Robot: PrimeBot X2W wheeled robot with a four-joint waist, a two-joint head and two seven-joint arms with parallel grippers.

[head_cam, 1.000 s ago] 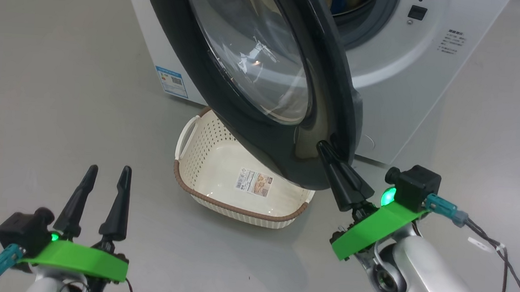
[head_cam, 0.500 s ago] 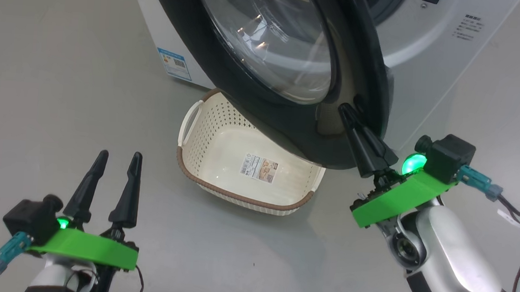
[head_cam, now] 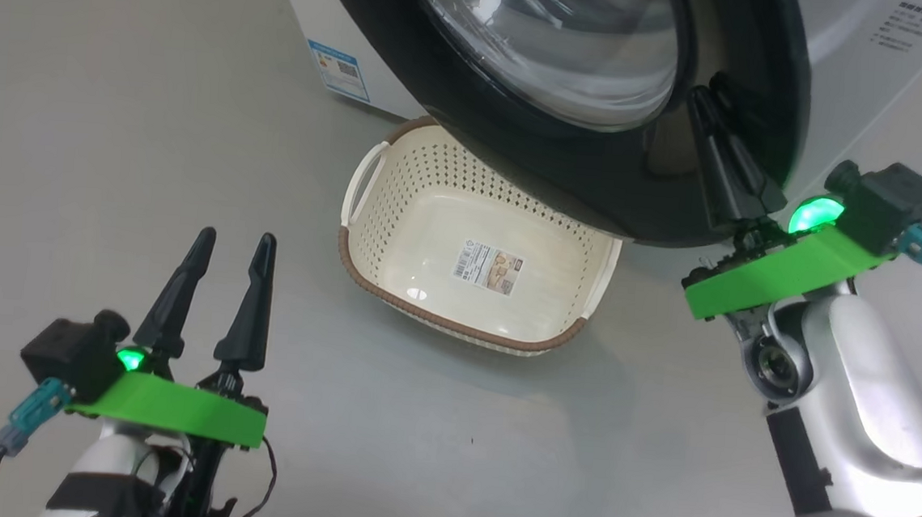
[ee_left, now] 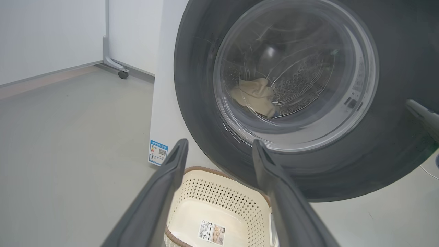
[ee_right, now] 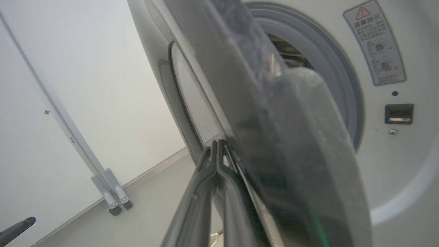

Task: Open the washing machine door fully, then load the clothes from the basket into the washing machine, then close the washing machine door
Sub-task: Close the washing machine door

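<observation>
Now, your right gripper, fingers pressed together, rests its tip against the glossy black rim of the washing machine door, which stands ajar from the washing machine. Your left gripper hangs spread and empty above the floor. The basket sits empty on the floor below the door. The clothes lie in the drum, seen through the glass. The door looks rigid and weighty and its rim slick, so a tip could skid. Push on the rim near the free edge, not the glass bowl.
</observation>
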